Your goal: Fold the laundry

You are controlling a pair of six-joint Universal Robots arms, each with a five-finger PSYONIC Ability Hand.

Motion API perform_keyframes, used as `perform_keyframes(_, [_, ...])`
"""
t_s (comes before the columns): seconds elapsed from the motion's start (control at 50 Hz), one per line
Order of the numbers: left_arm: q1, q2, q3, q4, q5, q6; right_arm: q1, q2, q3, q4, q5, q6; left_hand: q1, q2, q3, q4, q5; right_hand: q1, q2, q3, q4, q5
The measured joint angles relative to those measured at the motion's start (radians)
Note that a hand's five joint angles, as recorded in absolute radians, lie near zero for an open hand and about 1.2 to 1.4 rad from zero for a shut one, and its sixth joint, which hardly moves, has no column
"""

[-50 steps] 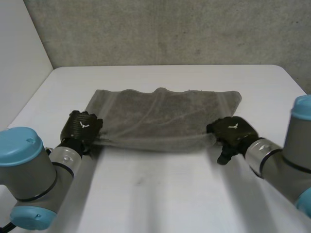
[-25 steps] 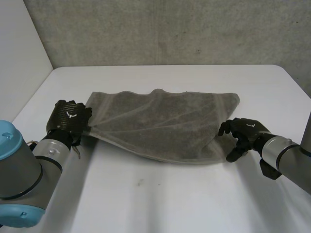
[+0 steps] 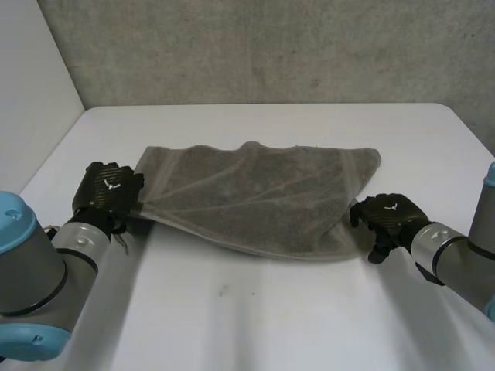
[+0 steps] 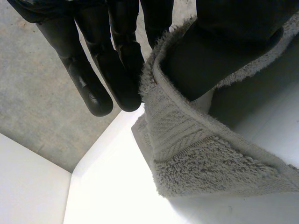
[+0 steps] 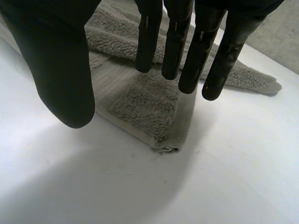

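Observation:
A grey towel [image 3: 255, 197] lies spread across the middle of the white table [image 3: 271, 309], its front edge sagging toward me. My left hand [image 3: 108, 192] is at the towel's near left corner. In the left wrist view the towel's edge [image 4: 196, 158] is pinched between the thumb and the straight fingers [image 4: 88, 70]. My right hand [image 3: 390, 216] hovers just beyond the near right corner, apart from the cloth. In the right wrist view its fingers [image 5: 187, 46] hang straight with the thumb wide, open, above the towel corner [image 5: 166, 148], which lies flat on the table.
A grey wall [image 3: 271, 46] rises behind the table's far edge and a pale wall [image 3: 31, 93] stands at the left. Bare table surface runs in front of the towel and to its right.
My right hand has let go of the near right corner and drawn away to the right. The left hand pulled its corner leftward. The towel's front edge dropped onto the table.

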Motion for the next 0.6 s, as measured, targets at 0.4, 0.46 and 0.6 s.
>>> perform_keyframes(0.4, [-0.001,-0.007,-0.002,0.000,0.000,0.000,-0.003,0.073,-0.038,-0.076,0.007,-0.024,0.000,0.000,0.000,0.000,0.000,0.053,0.056,0.058,0.057,0.061])
perform_keyframes(0.46, [-0.001,-0.007,-0.002,0.000,0.000,0.000,-0.003,0.078,-0.043,-0.075,0.009,-0.027,0.000,0.000,0.000,0.000,0.000,0.053,0.056,0.058,0.057,0.061])
perform_keyframes(0.6, [-0.002,-0.007,-0.003,-0.001,0.000,0.000,-0.003,0.097,-0.062,-0.074,0.026,-0.039,0.000,0.000,0.000,0.000,0.000,0.053,0.056,0.058,0.058,0.063])
